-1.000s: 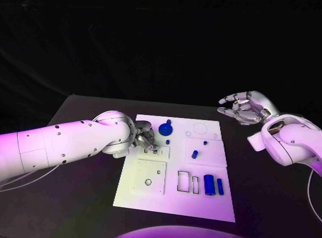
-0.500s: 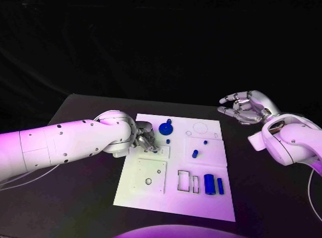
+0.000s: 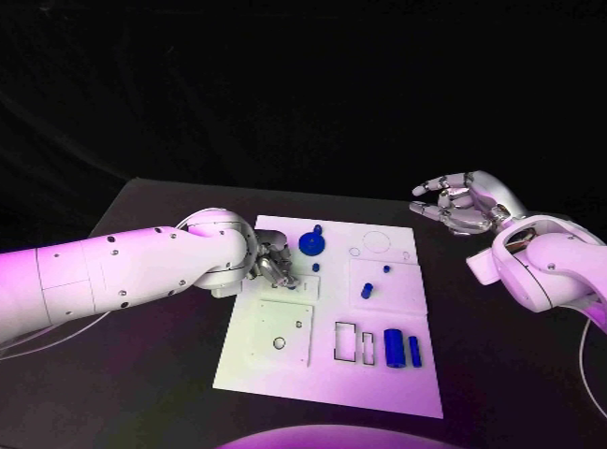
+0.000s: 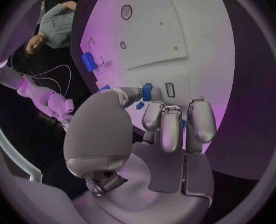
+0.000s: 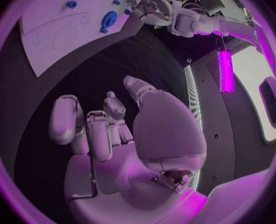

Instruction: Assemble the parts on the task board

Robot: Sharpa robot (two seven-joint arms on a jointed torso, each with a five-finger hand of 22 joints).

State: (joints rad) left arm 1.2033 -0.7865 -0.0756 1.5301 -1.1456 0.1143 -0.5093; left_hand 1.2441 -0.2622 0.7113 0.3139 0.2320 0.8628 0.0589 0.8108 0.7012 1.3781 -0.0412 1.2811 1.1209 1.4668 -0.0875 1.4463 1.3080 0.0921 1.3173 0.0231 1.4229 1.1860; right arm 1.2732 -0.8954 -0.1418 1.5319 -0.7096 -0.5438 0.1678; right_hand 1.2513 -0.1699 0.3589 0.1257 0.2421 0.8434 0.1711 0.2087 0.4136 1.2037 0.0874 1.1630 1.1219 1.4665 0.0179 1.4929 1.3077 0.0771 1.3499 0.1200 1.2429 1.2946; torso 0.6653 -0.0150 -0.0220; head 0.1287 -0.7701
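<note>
The left hand (image 3: 272,265) sits low over the far-left part of the task board (image 3: 333,379), at the board's left edge, and the small blue peg (image 4: 146,91) lies directly under its fingertips (image 4: 171,123). In the left wrist view the peg stands between the thumb and the curled fingers, its long axis running roughly along the fingers toward a narrow dark slot (image 4: 169,89) just beside it; whether the hand actually pinches the peg or only hovers close around it I cannot tell. The coming move seems to turn on that short gap: the peg is right beside the slot, and it looks to need only a slight shift across to line up. The right hand (image 3: 459,203) hangs well apart, off the board's far right corner, its fingers loosely curled but apart and holding nothing. The left hand is clearly the nearer one. Other blue parts, among them a round disc (image 3: 311,245) and two upright bars (image 3: 403,348), stand further off on the board.
</note>
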